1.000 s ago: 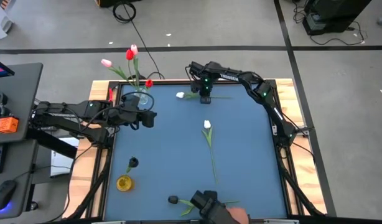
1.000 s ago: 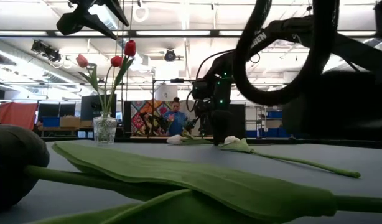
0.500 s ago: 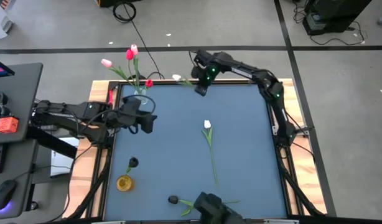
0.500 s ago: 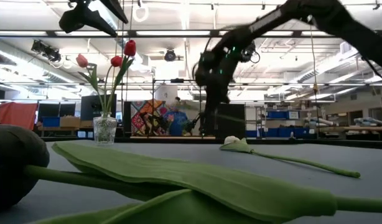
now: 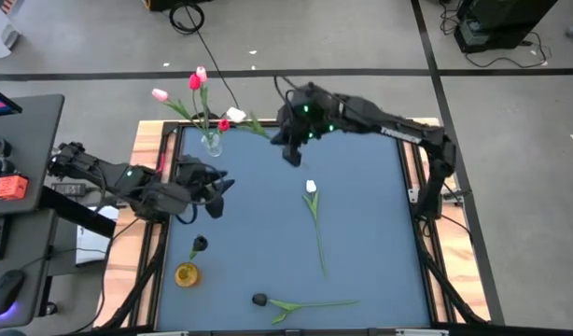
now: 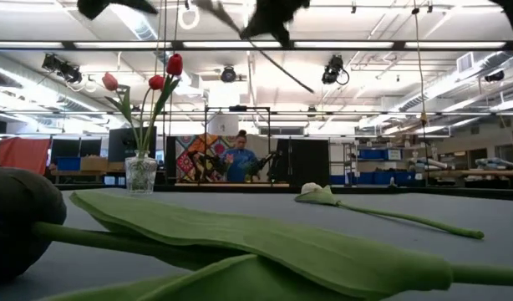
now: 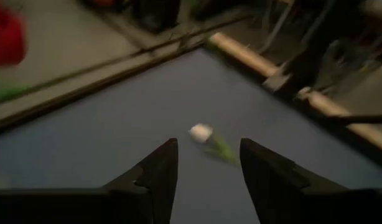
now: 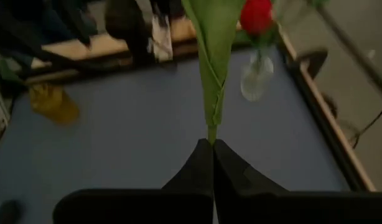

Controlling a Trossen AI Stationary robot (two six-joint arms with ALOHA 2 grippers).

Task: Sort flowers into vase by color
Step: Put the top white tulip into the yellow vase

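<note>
Honestly the risky bit is right here: the right gripper (image 8: 213, 144) has its jaws pinched shut on the thin stem of a white tulip (image 5: 236, 116), so the bud hangs well out ahead of the jaws on a floppy stalk. I'd guess it could swing, twist in the pinch or slip out, or clip the pink and red tulips (image 5: 195, 80) already standing in the clear vase (image 5: 213, 143) and tip it. That vase sits ahead of the jaws, with the white bud high above it. It's also holding pink and red, so a white one going in there looks like a sorting miss to me. The left gripper (image 7: 205, 163) hovers over the blue worktop (image 5: 361, 187), jaws apart and empty, with a second white tulip (image 7: 201, 132) lying well beyond the tips, in line with the gap.
</note>
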